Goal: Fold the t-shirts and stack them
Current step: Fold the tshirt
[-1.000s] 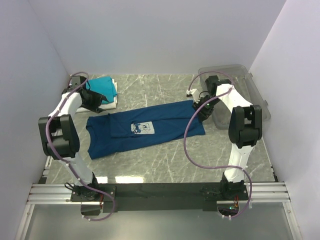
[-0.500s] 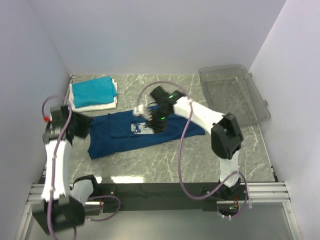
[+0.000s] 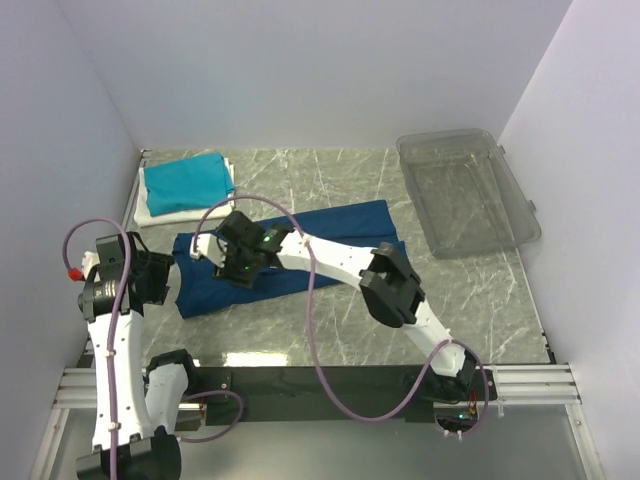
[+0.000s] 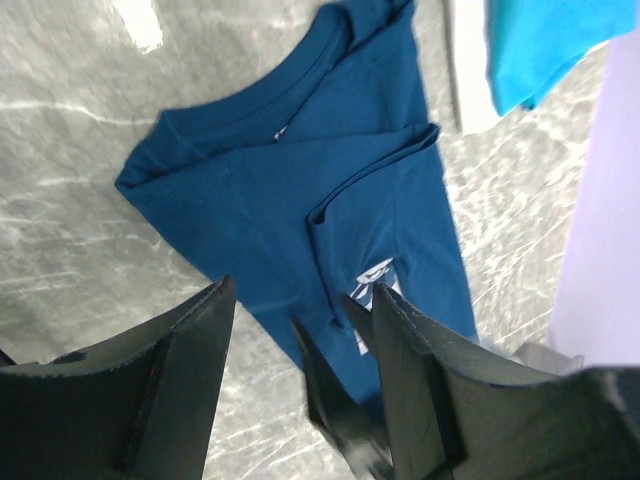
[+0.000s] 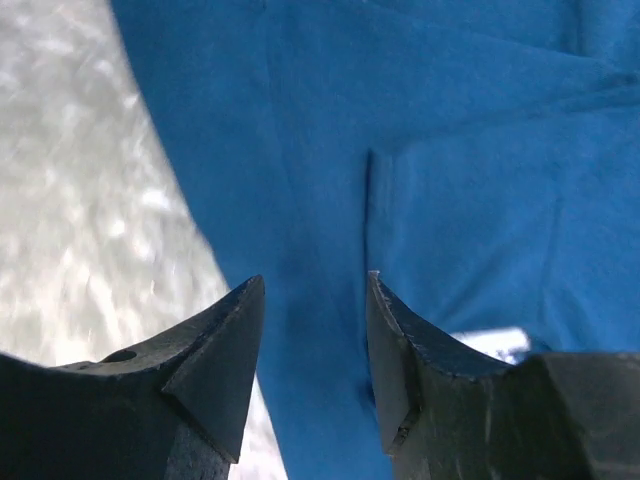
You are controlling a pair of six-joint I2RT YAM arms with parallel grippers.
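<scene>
The navy blue t-shirt lies spread across the middle of the table, its collar to the left, one side folded over. My right gripper hangs open just above its chest; in the right wrist view the open gripper straddles a fold edge, with the pale print at the lower right. My left gripper is open and empty, off the shirt's left end. The left wrist view shows it raised over the shirt. The folded teal shirt lies on the white one at the back left.
A clear plastic bin stands at the back right. The side walls run close along both table edges. The right arm stretches low across the shirt from right to left. A dark blurred shape shows between my left fingers.
My right arm swept left from the shirt's right hem to its chest. My left arm pulled back from beside the teal stack toward the near left. Both grippers stay empty.
</scene>
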